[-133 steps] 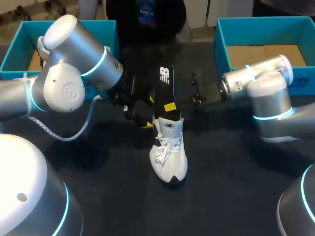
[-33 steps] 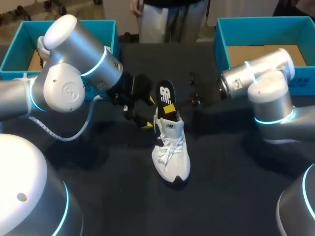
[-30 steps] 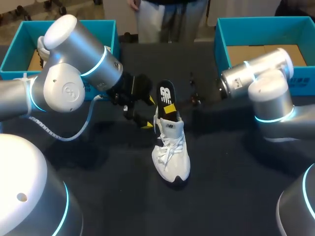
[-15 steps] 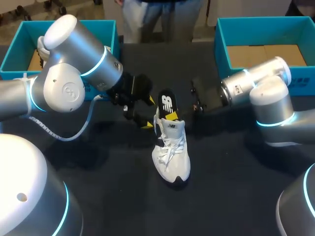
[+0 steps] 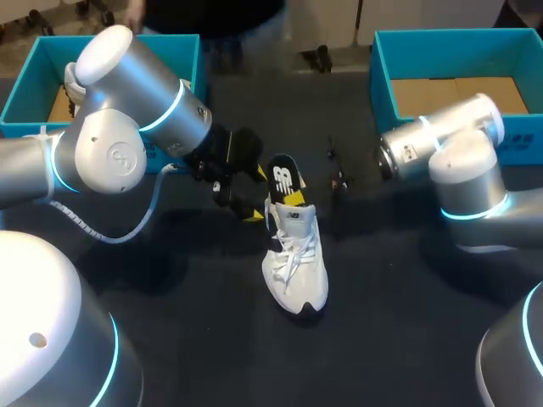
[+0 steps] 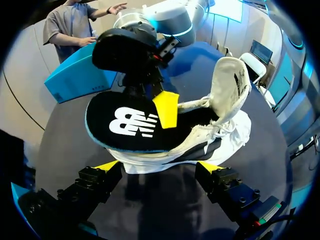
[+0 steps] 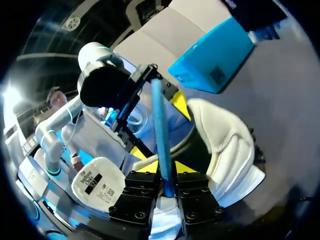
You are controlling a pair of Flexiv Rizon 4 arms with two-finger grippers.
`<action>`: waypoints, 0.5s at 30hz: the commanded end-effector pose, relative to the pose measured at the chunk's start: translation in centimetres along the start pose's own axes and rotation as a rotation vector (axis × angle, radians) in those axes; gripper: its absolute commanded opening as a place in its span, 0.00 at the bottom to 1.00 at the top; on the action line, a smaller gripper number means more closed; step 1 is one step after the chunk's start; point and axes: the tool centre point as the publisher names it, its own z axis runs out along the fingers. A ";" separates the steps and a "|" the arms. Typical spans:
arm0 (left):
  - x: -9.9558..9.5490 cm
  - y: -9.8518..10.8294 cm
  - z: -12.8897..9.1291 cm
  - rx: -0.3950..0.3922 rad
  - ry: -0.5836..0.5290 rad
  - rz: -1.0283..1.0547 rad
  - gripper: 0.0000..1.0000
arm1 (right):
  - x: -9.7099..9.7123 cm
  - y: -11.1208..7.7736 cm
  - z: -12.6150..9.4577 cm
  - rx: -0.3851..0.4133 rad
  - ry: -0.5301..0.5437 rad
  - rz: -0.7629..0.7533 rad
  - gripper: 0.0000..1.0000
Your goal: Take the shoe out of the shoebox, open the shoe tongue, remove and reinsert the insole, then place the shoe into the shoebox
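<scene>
My right claw (image 7: pixel 165 167): clamped on insole (image 6: pixel 130 122) edge, so it angles into shoe (image 5: pixel 293 254). My left claw (image 6: pixel 159 167): clamped on shoe, near end, bracing it.

Dark table (image 5: pixel 170 339): white shoe (image 5: pixel 295 271) mid; left shoebox (image 5: pixel 25 95), right shoebox (image 5: pixel 383 80) at far corners.

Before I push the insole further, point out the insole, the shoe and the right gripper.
insole (image 6: pixel 134 122): left wrist view, on the white logo of its black top face.
shoe (image 5: pixel 294 259): head view, on the white laces.
right gripper (image 7: pixel 165 169): right wrist view, midway between its yellow tips, at the insole's blue edge.
</scene>
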 end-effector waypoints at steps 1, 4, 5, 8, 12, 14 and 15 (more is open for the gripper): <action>0.0 0.0 0.0 -0.003 -0.002 0.000 1.00 | -0.2 1.0 -0.7 0.022 -0.004 -0.007 0.19; 0.0 0.0 0.0 -0.003 -0.002 0.000 1.00 | -0.7 1.4 -0.9 0.026 -0.004 -0.015 0.19; 0.0 0.0 0.0 -0.003 -0.002 0.000 1.00 | -1.0 1.7 -1.0 0.029 -0.003 -0.020 0.18; 0.0 0.0 0.0 -0.003 -0.002 0.000 1.00 | -1.7 2.1 -1.1 0.043 0.005 -0.023 0.14; 0.0 0.0 0.0 -0.003 -0.002 0.000 1.00 | -2.1 2.1 -1.1 0.050 0.021 -0.011 0.07; 0.0 0.0 0.0 -0.003 -0.002 0.000 1.00 | -2.1 1.6 -0.9 0.057 0.036 0.020 0.00; 0.0 0.0 0.0 -0.003 -0.002 0.000 1.00 | -1.9 1.4 -0.9 0.060 0.039 0.029 0.00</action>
